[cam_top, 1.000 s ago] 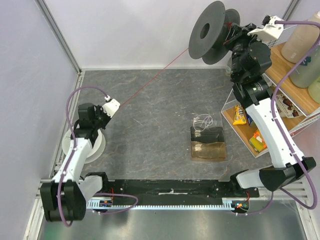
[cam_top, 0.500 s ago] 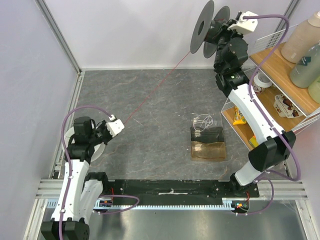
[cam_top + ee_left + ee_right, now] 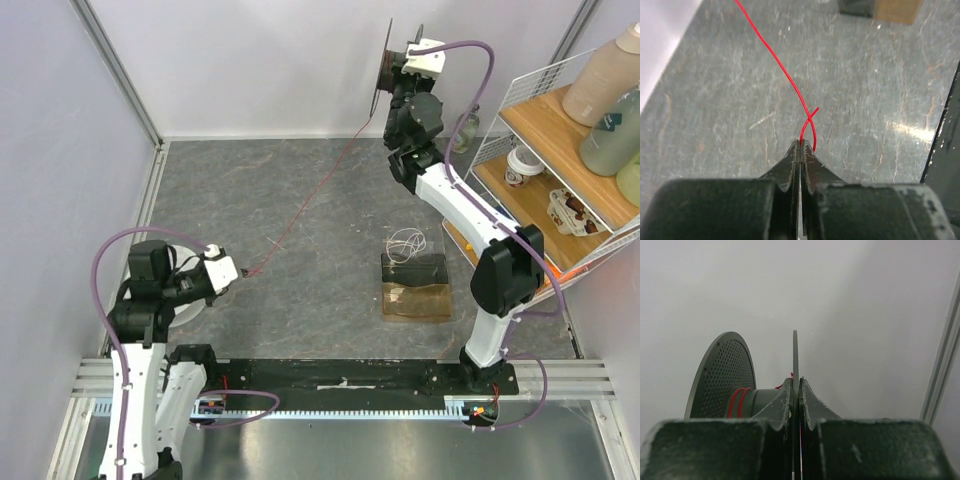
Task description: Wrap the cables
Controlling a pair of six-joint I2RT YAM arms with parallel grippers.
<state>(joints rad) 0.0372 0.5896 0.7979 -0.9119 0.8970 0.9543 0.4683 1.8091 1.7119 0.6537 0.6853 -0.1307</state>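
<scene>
My left gripper (image 3: 801,146) pinches the red wire (image 3: 782,72), the held part hidden. My right gripper (image 3: 796,384) clamps the flange of the spool (image 3: 722,375), seen edge-on.

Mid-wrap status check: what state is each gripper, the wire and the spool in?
Left gripper: shut on red wire.
Right gripper: shut on spool flange.
Red wire: strung from spool to left gripper, small loop at fingertips.
Spool: held aloft, a few wire turns on hub.
</scene>
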